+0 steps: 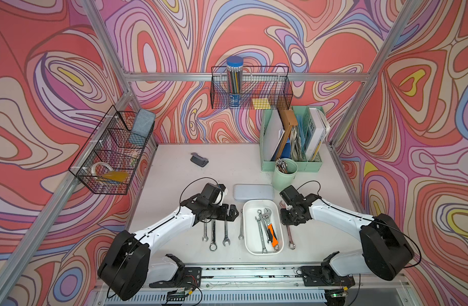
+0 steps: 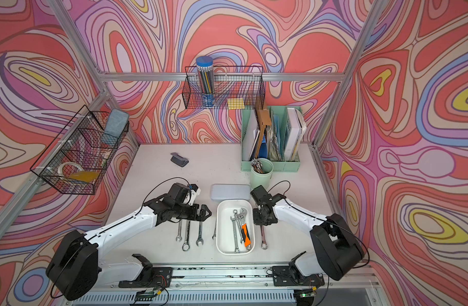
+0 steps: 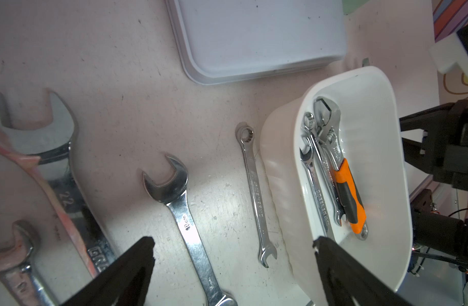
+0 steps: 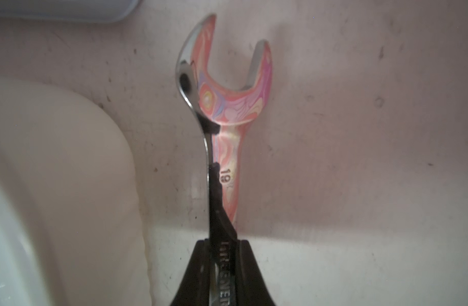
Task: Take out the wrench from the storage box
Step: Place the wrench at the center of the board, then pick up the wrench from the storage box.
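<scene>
Steel wrench [image 4: 229,106] | axis front-back, fork rearward | right hand [image 4: 223,245] pinches it | left hand [image 3: 233,242] spread

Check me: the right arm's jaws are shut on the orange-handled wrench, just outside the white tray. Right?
Wrong wrench. On the right arm the jaws are shut on a plain steel wrench, just outside the white tray, as the right wrist view shows. The orange-handled wrench lies inside the tray.
</scene>
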`<state>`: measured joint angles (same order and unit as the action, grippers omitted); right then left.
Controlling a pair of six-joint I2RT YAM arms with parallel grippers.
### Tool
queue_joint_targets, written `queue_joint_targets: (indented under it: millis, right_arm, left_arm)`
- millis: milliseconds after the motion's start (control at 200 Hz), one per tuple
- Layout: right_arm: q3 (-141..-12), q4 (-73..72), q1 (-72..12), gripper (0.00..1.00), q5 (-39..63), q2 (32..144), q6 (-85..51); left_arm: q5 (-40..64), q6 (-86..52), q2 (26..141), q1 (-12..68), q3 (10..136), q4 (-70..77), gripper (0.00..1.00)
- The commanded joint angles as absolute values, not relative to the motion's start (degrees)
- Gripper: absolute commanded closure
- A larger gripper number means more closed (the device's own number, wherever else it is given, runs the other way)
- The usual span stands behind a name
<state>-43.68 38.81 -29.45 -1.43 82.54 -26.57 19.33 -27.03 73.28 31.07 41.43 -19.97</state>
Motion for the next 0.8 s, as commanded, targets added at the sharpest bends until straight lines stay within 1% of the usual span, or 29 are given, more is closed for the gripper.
queue_joint_targets:
  millis: [0,155,285,370,466,571,616,706,796]
  right_arm:
    - [-43.5,34.8,-28.9,0.84,-1.1,84.5,-26.0]
    - [-43.3,34.4,-28.9,0.76,-2.0,86.3,-26.1]
    - [-43.8,35.2,-28.8,0.67,-2.4,86.7,-25.9]
    - [-44.9,37.1,-28.9,0.66,-3.0,84.9,-25.9]
    - [-48.0,41.8,-28.9,0.65,-4.9,80.2,-25.9]
    - [-52.2,46.3,-29.2,0.63,-3.6,75.4,-26.1]
    - [-54.3,48.3,-30.8,0.62,-3.7,74.4,-26.8]
    - [-57.4,51.3,-36.7,0.62,-5.6,74.3,-29.7]
    - [-59.0,51.0,-42.3,0.61,-6.1,75.7,-33.9]
  left_arm:
    - [19.1,-27.0,72.4,30.8,42.6,-21.1,0.01]
    - [19.6,-27.2,72.7,30.8,42.5,-20.2,0.01]
    - [20.0,-27.2,73.0,30.8,42.6,-19.9,0.01]
    - [20.0,-27.1,72.8,30.8,42.8,-20.0,0.01]
    - [20.1,-26.9,72.5,30.8,43.0,-20.2,0.01]
    - [20.1,-26.7,72.2,30.8,42.9,-20.5,0.01]
    - [20.1,-26.7,72.1,30.8,42.9,-20.5,0.01]
    - [20.2,-26.6,71.6,30.8,42.9,-20.6,0.01]
    - [20.1,-26.7,70.9,30.8,43.0,-20.9,0.01]
